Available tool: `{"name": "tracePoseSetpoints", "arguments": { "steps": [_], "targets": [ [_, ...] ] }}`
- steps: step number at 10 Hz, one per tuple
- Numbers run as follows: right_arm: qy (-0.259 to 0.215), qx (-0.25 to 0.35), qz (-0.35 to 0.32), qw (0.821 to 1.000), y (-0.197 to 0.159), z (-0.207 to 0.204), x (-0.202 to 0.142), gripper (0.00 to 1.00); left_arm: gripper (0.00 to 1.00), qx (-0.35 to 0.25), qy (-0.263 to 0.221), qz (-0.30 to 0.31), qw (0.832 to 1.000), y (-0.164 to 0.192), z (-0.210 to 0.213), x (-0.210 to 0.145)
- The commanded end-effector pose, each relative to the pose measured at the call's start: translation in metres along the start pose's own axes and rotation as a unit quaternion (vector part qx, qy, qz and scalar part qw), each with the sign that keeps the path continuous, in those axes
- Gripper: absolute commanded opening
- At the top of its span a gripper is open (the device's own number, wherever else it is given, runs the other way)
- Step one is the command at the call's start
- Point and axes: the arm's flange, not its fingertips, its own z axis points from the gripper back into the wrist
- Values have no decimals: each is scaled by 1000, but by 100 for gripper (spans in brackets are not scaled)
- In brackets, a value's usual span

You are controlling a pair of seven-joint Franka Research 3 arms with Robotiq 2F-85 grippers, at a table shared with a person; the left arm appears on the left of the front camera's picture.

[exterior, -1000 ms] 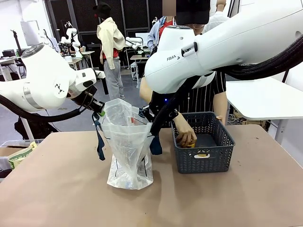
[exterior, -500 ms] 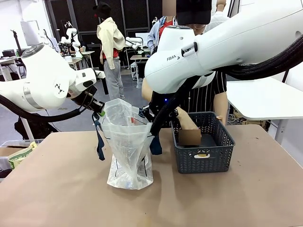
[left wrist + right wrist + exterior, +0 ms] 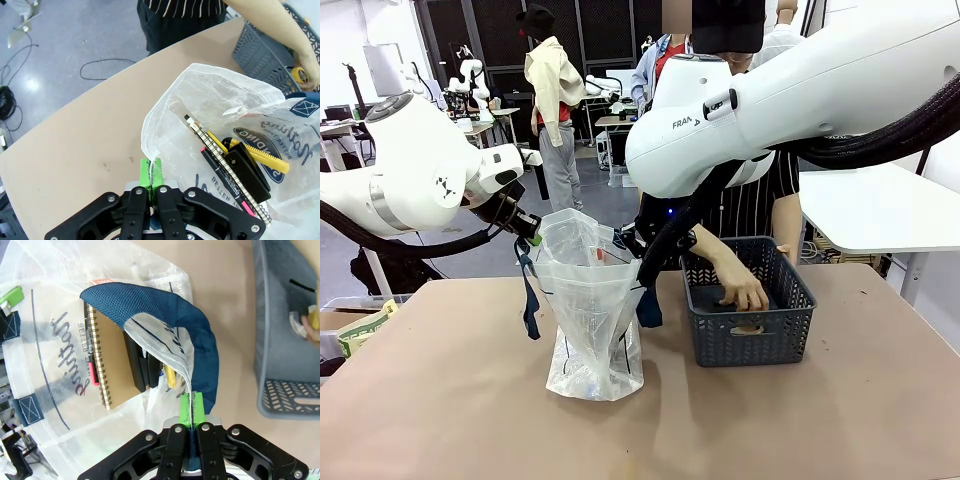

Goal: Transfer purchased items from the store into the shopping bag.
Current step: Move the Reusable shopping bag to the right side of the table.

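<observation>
Table (image 3: 440, 400) across the whole frame, brown and broad, and over it come the two white arms: the right arm (image 3: 800, 90) sweeps in huge from the right, the left arm (image 3: 410, 175) sits bulky on the left. Between them stands the shopping bag (image 3: 590, 320), upright on the table, clear and crinkly, mouth pulled wide. Just to its right, not touching, sits the dark grey basket (image 3: 760, 335).

Now the grips. The left gripper (image 3: 151, 167) is clenched on the bag's clear rim, green pads pinched flat together with the plastic between them. The right gripper (image 3: 191, 402) is clenched too, grasping the opposite rim right where the navy strap (image 3: 170, 315) loops up, fabric and film squeezed between its pads.

The person across the table has a hand (image 3: 745, 292) down inside the basket, near its front wall. From the left wrist view, that hand is closed around a yellow-and-black tape measure (image 3: 300, 74).

Down in the bag: a tan spiral notebook (image 3: 112, 365) stands on edge against the printed side, and a black case (image 3: 245, 170) leans beside it. A yellow cutter (image 3: 255, 152) pokes out past the case, and a pink-and-black pen (image 3: 93, 372) lies along the notebook's wire spine
</observation>
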Motion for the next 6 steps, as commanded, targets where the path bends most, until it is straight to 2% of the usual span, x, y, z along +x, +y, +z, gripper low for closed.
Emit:
{"name": "tracePoseSetpoints", "arguments": {
  "steps": [1,6],
  "targets": [
    [2,4,-4,1000,-1,1,-1,0,0,3,1,4,1000,1,1,1],
    [2,4,-4,1000,-1,1,-1,0,0,3,1,4,1000,1,1,1]
  ]
}}
